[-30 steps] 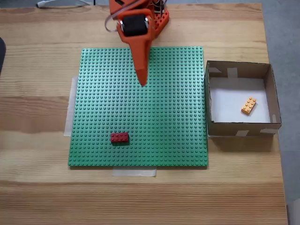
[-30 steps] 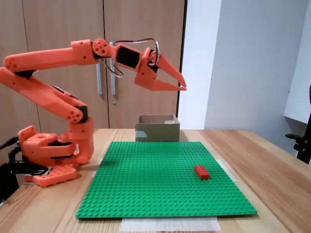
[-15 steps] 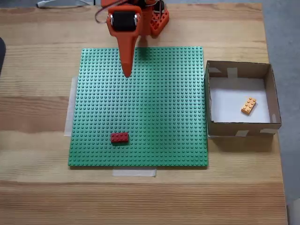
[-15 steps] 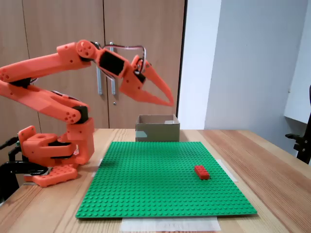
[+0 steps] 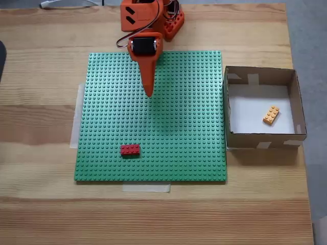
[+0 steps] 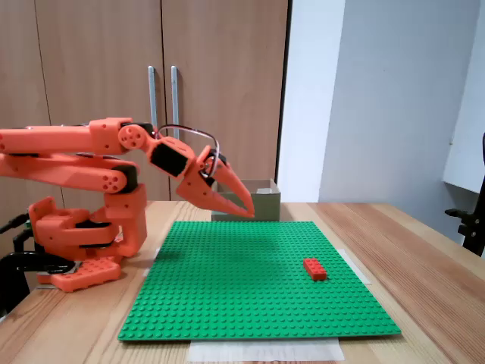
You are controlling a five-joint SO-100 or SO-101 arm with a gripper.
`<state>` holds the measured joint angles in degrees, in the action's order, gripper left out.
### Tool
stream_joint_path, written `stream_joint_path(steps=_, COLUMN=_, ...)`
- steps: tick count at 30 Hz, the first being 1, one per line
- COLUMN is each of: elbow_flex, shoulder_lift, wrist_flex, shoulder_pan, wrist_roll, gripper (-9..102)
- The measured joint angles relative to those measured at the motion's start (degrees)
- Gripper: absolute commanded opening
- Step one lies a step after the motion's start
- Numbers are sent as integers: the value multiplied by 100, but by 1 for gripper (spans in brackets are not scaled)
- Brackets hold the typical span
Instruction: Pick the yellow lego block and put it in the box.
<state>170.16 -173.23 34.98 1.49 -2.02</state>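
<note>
Hanging above the green baseplate (image 5: 153, 117) with its tip angled down toward the studs, the gripper (image 5: 149, 92) has its fingers pressed together and carries nothing (the side-on fixed view shows it (image 6: 244, 211) clear of the plate). Well apart from it, the yellow lego block (image 5: 271, 115) lies on the white floor of the box (image 5: 261, 139), just beside the plate's right edge in the top-down fixed view. A red brick (image 5: 130, 150) sits on the plate near its front edge.

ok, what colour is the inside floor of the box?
White, with the yellow lego block lying on it; the box shows this best in the top-down fixed view.
</note>
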Motion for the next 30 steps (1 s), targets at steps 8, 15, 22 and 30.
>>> stream_joint_path(steps=8, elbow_flex=167, shoulder_lift=-1063, wrist_flex=1169, shoulder_pan=-237, wrist_roll=-62, gripper=-1)
stream_joint_path(steps=15, elbow_flex=606, shoulder_lift=-1301, wrist_flex=1266, shoulder_pan=-185, wrist_roll=-105, gripper=-1)
stream_joint_path(steps=22, elbow_flex=958, shoulder_lift=-1345, wrist_flex=800, shoulder_pan=-185, wrist_roll=141, gripper=-1)
stream_joint_path(steps=30, elbow_flex=1213, shoulder_lift=-1345, wrist_flex=642, shoulder_pan=-114, wrist_roll=360, gripper=-1)
